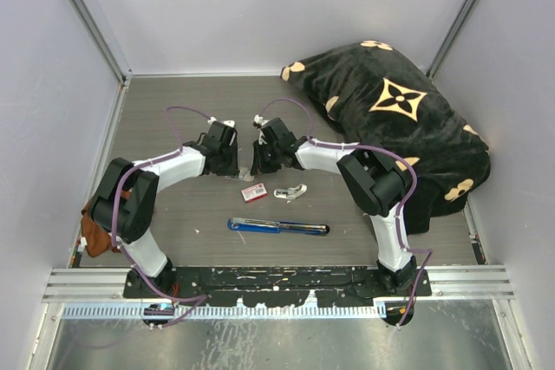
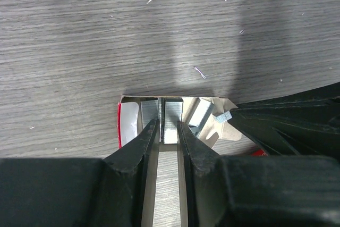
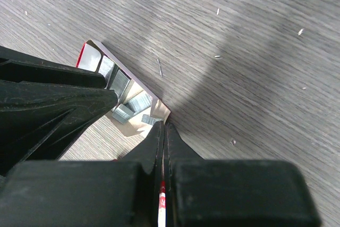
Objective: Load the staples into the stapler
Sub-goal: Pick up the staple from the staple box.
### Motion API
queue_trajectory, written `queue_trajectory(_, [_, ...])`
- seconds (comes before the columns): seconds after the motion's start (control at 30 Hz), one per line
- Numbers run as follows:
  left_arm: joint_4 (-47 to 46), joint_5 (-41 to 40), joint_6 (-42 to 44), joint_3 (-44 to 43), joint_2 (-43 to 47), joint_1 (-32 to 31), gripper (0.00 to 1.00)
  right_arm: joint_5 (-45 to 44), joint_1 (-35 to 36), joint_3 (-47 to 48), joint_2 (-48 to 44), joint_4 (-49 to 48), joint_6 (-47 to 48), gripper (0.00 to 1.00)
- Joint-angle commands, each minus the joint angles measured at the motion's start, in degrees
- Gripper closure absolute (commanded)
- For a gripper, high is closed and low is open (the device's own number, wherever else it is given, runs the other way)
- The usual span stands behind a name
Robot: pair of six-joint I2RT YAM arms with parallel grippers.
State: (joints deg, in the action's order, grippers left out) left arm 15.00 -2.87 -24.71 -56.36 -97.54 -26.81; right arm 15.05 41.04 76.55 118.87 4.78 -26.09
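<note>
Your left gripper (image 2: 166, 127), jaws narrowly parted, straddles the staples (image 2: 171, 112) inside the open box (image 2: 127, 125), while your right gripper (image 3: 163, 127), closed tight, pinches its edge.

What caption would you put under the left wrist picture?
Left gripper, jaws slightly parted, straddles the staples in the open cardboard box.

Black gold-patterned blanket (image 1: 399, 119) back right, open red-and-white box (image 2: 129, 126), small white piece (image 1: 290, 191) on grey table (image 1: 173, 127)
</note>
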Motion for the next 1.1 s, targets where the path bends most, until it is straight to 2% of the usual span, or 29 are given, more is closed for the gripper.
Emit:
queue_trajectory(0.0, [-3.12, 1.12, -1.23, 0.16, -0.04, 0.26, 0.79, -0.38, 0.25, 0.04, -3.29, -1.4, -0.19, 1.0])
queue_trajectory(0.3, [-2.9, 0.89, -1.1, -0.02, -1.44, 0.26, 0.83, -0.33, 0.27, 0.17, -2.94, -1.28, -0.02, 0.99])
queue_trajectory(0.67, [0.75, -7.49, 2.51, 0.55, 1.22, 0.32, 0.81, -0.37, 0.23, 0.07, -3.03, -1.19, 0.01, 0.99])
queue_trajectory(1.07, [-3.35, -5.33, 2.06, 2.64, 7.02, 0.27, 0.79, -0.69, 0.24, -0.36, -3.56, -1.13, 0.0, 0.99])
